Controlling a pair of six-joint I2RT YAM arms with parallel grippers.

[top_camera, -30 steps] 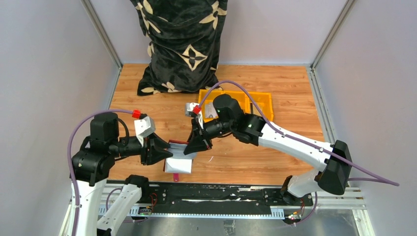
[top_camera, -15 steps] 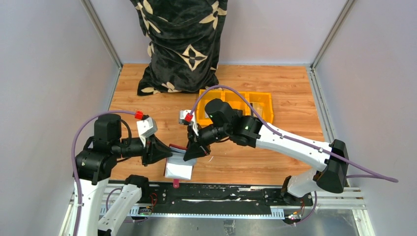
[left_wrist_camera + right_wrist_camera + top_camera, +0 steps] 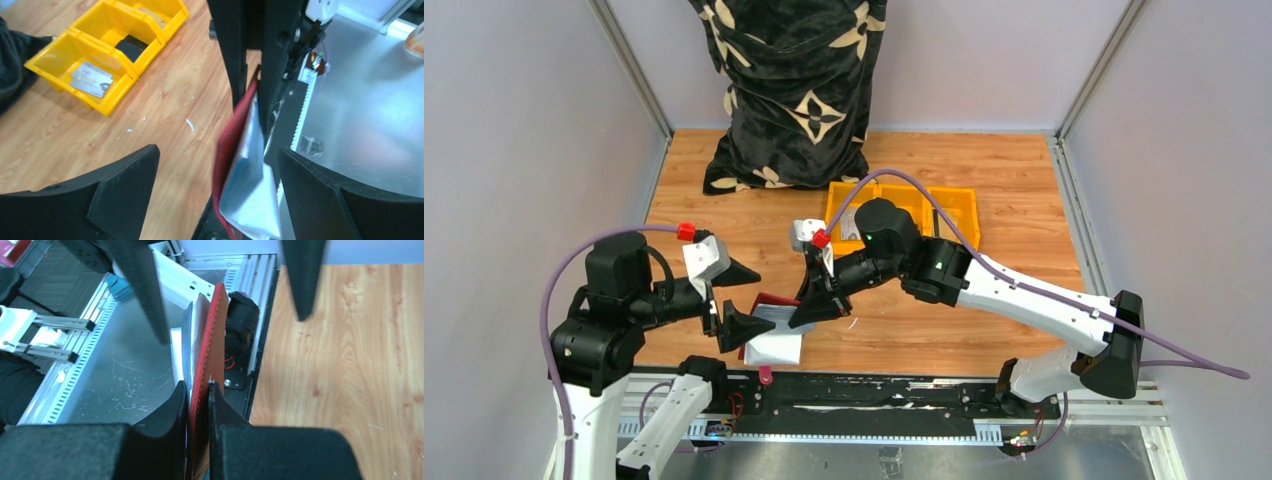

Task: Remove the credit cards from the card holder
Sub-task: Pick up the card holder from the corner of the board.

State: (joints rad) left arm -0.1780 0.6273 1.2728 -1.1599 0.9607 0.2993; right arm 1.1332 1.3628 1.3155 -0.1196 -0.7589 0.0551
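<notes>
The maroon card holder (image 3: pixel 769 301) hangs over the table's near edge with its clear sleeves (image 3: pixel 776 343) drooping below. My right gripper (image 3: pixel 812 310) is shut on the holder's upper edge; in the right wrist view the red stitched cover (image 3: pixel 214 330) runs straight out from between the right gripper's (image 3: pixel 201 390) jaws. My left gripper (image 3: pixel 746 298) stands wide open around the holder, one finger on each side, touching nothing. In the left wrist view the card holder (image 3: pixel 229 150) hangs between the left gripper's fingers (image 3: pixel 125 185). A pale grey credit card (image 3: pixel 91 80) lies in the yellow bin.
A yellow three-compartment bin (image 3: pixel 952 206) sits behind the right arm, with a dark item (image 3: pixel 129 49) in its middle compartment. A black patterned cloth bag (image 3: pixel 794 90) stands at the back. The black rail (image 3: pixel 874 390) and metal deck run along the near edge.
My left gripper has opened wide, its fingers still on either side of the holder. The holder now hangs from the right gripper alone, its sleeves sagging lower toward the near edge.
</notes>
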